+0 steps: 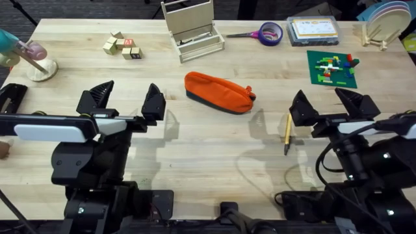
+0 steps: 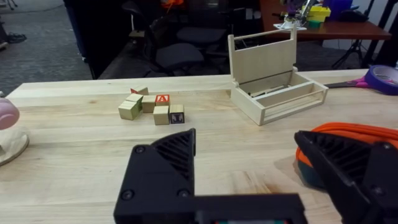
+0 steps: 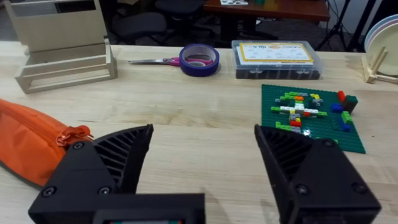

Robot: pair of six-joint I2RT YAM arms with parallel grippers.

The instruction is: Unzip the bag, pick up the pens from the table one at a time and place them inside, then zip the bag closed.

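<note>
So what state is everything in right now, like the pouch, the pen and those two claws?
Bag: lying on the table, zipper looks closed.
Pen: lying flat on the table, outside the bag, beside the right gripper.
Left gripper: open, holding nothing.
Right gripper: open, holding nothing.

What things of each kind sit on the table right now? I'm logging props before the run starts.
Orange bag: 1
Pen: 1
Wooden blocks: about 6, clustered
Wooden rack: 1
Scissors: 1
Tape roll: 1
Clear lidded box: 1
Green brick baseplate: 1
Plate rack: 1
Total: about 14
</note>
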